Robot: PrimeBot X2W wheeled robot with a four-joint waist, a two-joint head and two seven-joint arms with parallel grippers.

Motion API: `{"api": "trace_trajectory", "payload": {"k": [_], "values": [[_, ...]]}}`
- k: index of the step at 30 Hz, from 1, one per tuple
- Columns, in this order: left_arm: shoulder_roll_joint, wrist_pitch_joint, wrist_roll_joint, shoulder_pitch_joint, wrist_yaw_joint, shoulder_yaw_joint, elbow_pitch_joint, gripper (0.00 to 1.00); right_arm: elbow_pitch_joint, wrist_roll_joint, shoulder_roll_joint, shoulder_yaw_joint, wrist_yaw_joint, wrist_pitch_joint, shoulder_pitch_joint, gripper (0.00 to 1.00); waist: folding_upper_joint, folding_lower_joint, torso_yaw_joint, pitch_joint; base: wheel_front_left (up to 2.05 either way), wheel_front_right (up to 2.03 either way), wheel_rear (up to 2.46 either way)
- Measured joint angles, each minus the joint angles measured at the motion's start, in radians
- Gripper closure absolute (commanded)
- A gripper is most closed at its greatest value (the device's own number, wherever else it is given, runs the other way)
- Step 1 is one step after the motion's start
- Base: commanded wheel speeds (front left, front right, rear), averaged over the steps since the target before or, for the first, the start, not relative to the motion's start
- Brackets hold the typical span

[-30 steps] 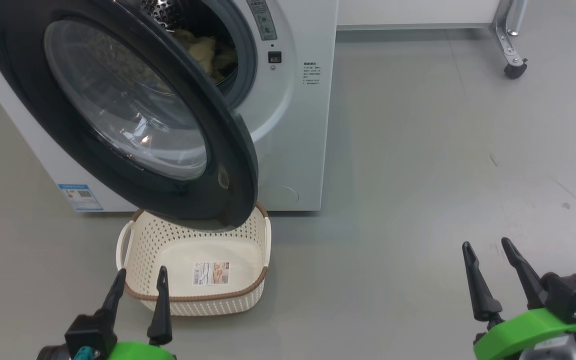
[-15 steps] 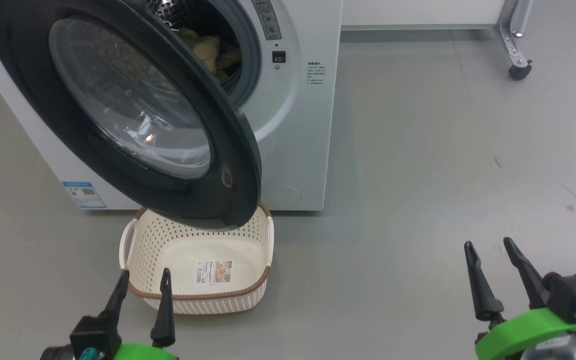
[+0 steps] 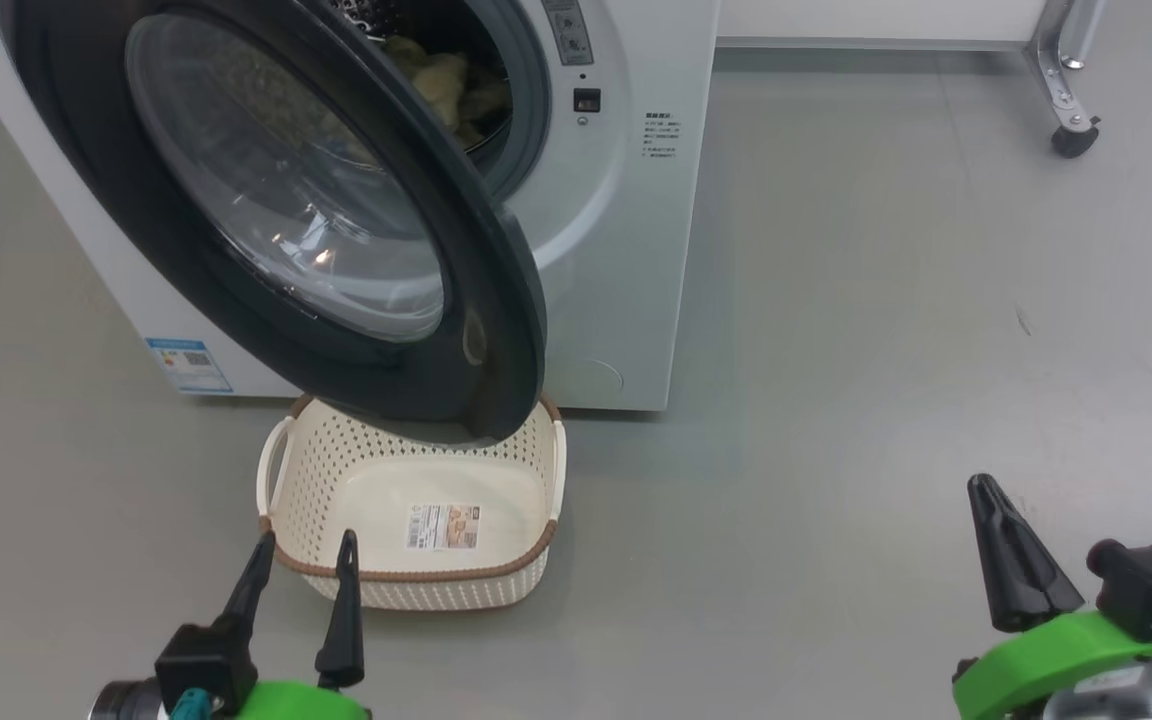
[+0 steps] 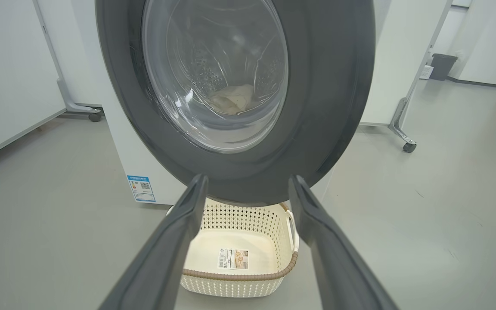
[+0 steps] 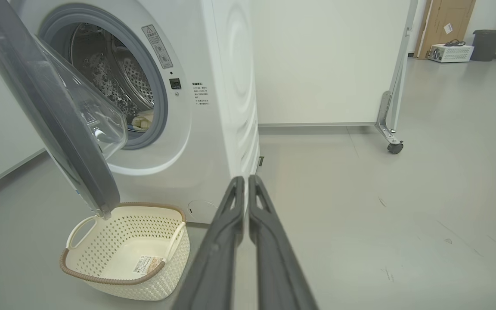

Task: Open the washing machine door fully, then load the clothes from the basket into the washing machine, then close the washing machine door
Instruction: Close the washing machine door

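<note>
Half open, the washing machine door (image 3: 286,190) turns its glass toward the robot, its lower edge above the basket (image 3: 416,590), which lies lengthwise along the front of the washing machine (image 3: 616,250). The clothes (image 3: 446,75) lie in the drum (image 5: 136,82). The left gripper (image 3: 306,542) is spread wide, empty, near the basket's rim. The right gripper (image 5: 245,178), fingers nearly meeting, empty, hangs over bare floor (image 3: 836,350).

A grey floor (image 3: 886,300) lies all around. A white board (image 5: 325,64) stands on a metal leg (image 5: 385,116) with a small black wheel (image 5: 395,148). Far back sit a dark bin (image 5: 487,43) and a white box (image 5: 450,52).
</note>
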Motion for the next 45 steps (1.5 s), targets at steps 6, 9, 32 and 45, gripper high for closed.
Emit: {"api": "trace_trajectory", "payload": {"k": [6, 9, 32, 45], "values": [[-0.004, -0.004, 0.01, -0.04, -0.002, -0.012, -0.002, 0.0, 0.022, 0.0, 0.0, -0.009, 0.0, -0.001, -0.027, 1.0, 0.0, 0.0, 0.033, 0.022, 0.0, 0.0, 0.0], [-0.008, -0.004, 0.01, -0.057, -0.01, -0.026, -0.001, 0.0, 0.03, 0.0, 0.0, -0.012, 0.0, -0.004, -0.063, 1.0, 0.0, 0.0, 0.057, 0.032, 0.0, 0.0, 0.0], [-0.092, -0.027, 0.039, -0.176, -0.063, -0.118, 0.06, 0.0, 0.16, -0.007, -0.011, 0.246, 0.0, 0.0, -0.343, 1.0, 0.0, 0.0001, 0.367, 0.09, 0.0, 0.0, 0.0], [-0.142, -0.032, 0.057, -0.206, -0.089, -0.134, 0.086, 0.0, 0.362, 0.002, -0.045, 0.272, 0.0, -0.016, -0.582, 1.0, 0.0, 0.0001, 0.485, 0.138, 0.0, 0.0, 0.0]]}}
